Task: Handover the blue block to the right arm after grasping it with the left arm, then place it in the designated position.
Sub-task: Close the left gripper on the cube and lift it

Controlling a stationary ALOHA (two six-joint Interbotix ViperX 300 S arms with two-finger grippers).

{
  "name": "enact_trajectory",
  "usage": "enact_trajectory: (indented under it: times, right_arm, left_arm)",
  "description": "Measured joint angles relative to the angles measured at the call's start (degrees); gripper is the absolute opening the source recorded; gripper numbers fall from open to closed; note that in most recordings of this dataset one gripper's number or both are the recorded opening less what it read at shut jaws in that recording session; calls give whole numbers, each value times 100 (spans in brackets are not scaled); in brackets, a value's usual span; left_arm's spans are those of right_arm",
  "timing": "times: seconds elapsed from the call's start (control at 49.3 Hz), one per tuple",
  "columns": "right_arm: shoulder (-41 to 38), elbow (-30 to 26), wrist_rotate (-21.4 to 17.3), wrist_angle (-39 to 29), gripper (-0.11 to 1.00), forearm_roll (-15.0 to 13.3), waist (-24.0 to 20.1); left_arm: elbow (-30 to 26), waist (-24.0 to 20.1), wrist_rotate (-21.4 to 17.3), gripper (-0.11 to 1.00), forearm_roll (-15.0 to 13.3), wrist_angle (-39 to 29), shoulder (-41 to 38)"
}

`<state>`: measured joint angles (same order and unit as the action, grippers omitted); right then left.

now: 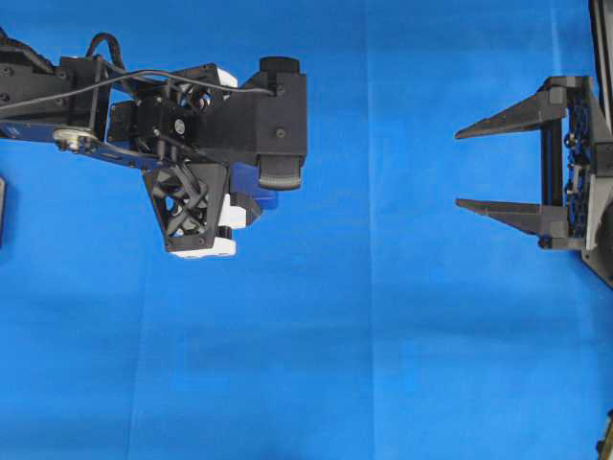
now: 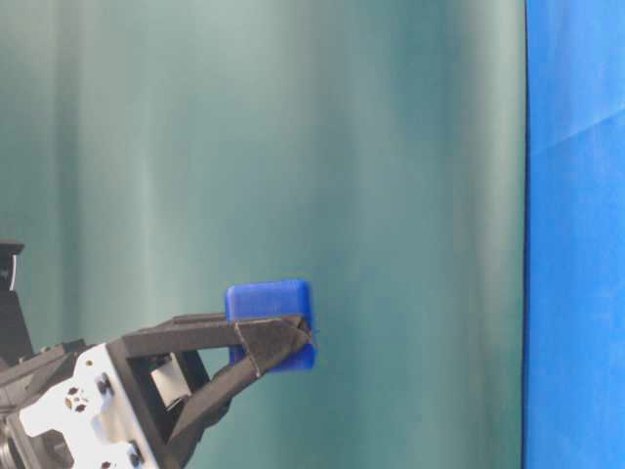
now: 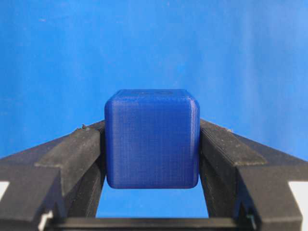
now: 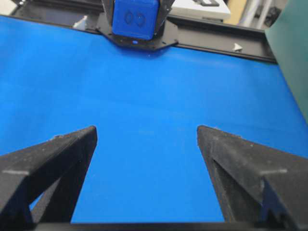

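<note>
The blue block is a small dark-blue cube pinched between the two black fingers of my left gripper, which is shut on it. In the table-level view the blue block is held up in the air at the tips of the left gripper. From overhead, only a corner of the blue block shows under the left gripper. My right gripper stands open at the right, pointing left toward the block, well apart from it. In the right wrist view the right gripper is empty, with the blue block far ahead.
A bright blue cloth covers the table. A green backdrop hangs behind the left arm. A black frame rail runs along the table's far edge. A dark object sits at the overhead view's left edge.
</note>
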<state>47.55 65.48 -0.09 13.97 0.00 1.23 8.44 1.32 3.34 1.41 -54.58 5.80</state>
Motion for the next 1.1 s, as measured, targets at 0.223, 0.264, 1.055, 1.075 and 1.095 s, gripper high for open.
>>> enact_trajectory:
  times: [0.223, 0.264, 1.055, 1.075, 1.095]
  right_arm:
    - [0, 0, 0, 9, 97, 0, 0]
    - [0, 9, 0, 9, 97, 0, 0]
    - [0, 9, 0, 9, 97, 0, 0]
    - [-9, 0, 0, 9, 97, -9, 0]
    - [0, 9, 0, 9, 97, 0, 0]
  left_arm:
    - [0, 0, 0, 49, 0, 9, -9]
    - [0, 0, 0, 49, 0, 0, 0]
    - [580, 0, 44, 49, 0, 1134, 378]
    - [650, 0, 44, 49, 0, 1301, 431]
    - [721, 0, 35, 49, 0, 1441, 483]
